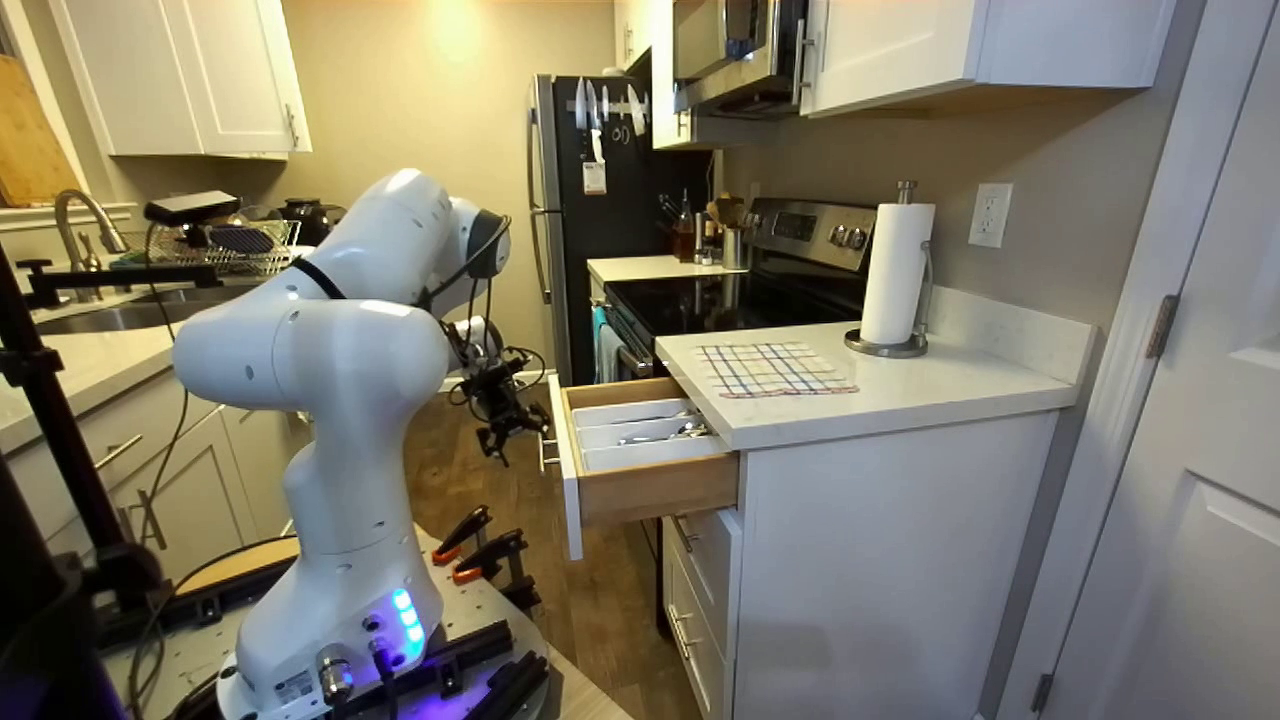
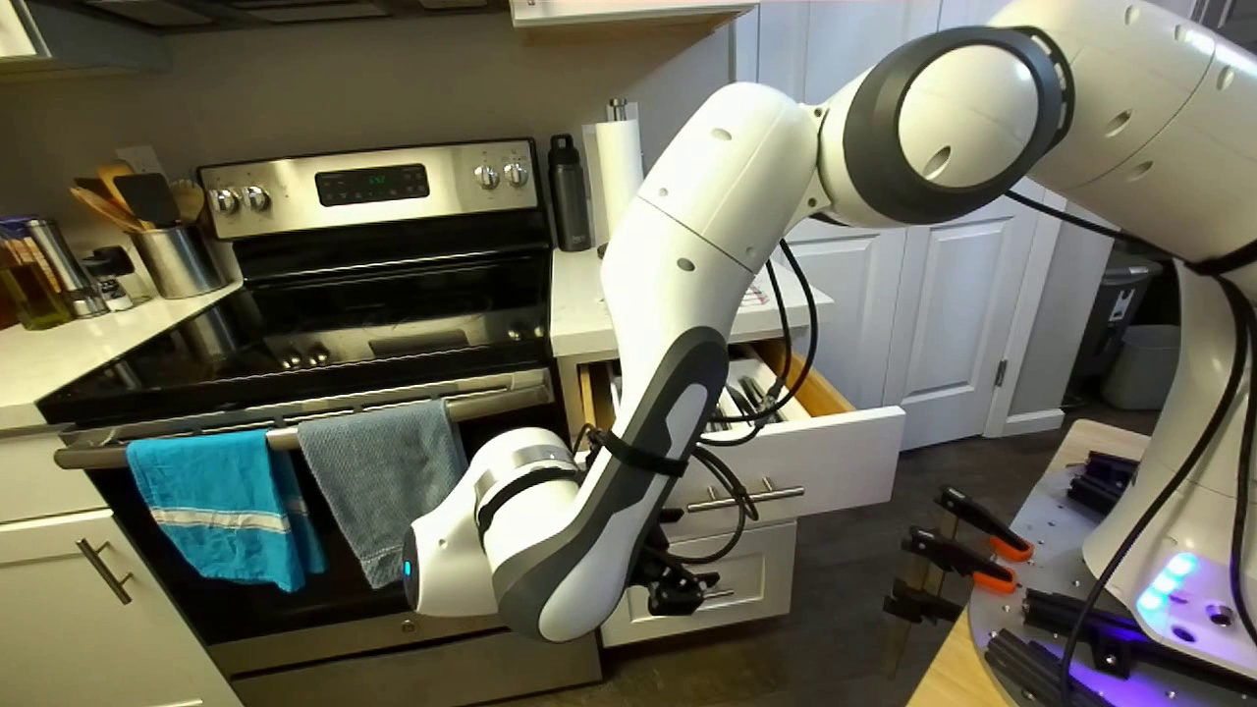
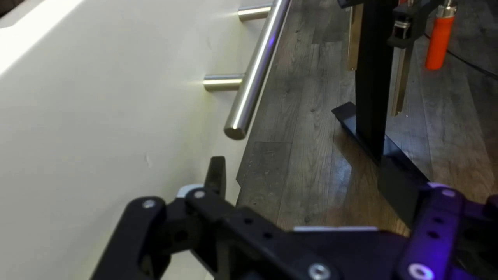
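Observation:
My gripper [image 3: 306, 177] stands open with nothing between its fingers, one fingertip [image 3: 216, 173] close beside a white drawer front [image 3: 116, 116]. I cannot tell whether it touches. The drawer's silver bar handle [image 3: 255, 74] lies ahead of that fingertip, outside the jaws. In an exterior view the black gripper [image 1: 515, 435] hangs just in front of the pulled-out drawer [image 1: 655, 490]. Inside the drawer sits a white divided tray [image 1: 605, 412] with metal cutlery [image 1: 690, 430]. In an exterior view the forearm [image 2: 638, 491] hides much of the gripper and part of the drawer.
Above the drawer is a white countertop [image 1: 800, 415] with a checked cloth [image 1: 775, 370] and a paper towel roll [image 1: 897, 275]. A stove [image 2: 393, 285] with a blue towel [image 2: 221, 501] and a grey towel [image 2: 383, 481] stands beside it. Black-and-orange clamps [image 2: 957, 560] jut from the robot's table.

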Tool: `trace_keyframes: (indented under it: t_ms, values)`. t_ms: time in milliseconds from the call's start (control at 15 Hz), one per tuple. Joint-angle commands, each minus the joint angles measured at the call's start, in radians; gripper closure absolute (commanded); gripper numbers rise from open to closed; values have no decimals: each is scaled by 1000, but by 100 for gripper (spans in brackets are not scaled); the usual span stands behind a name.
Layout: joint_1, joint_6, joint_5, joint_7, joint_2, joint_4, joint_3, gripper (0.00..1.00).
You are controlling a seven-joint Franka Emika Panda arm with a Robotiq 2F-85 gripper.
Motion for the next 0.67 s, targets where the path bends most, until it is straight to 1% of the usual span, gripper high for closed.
trace_keyframes:
  t_ms: [0,133,267,400,533,600]
  values:
    - [-19,25,95,-34,-24,25,4,0]
    - [-31,25,164,-62,-26,47,7,0]
    - [-45,16,232,-126,-30,60,13,0]
    - [-54,21,278,-150,-38,62,12,0]
    - [-58,20,306,-158,-42,67,6,0]
    - [-23,4,281,-133,-7,107,-17,0]
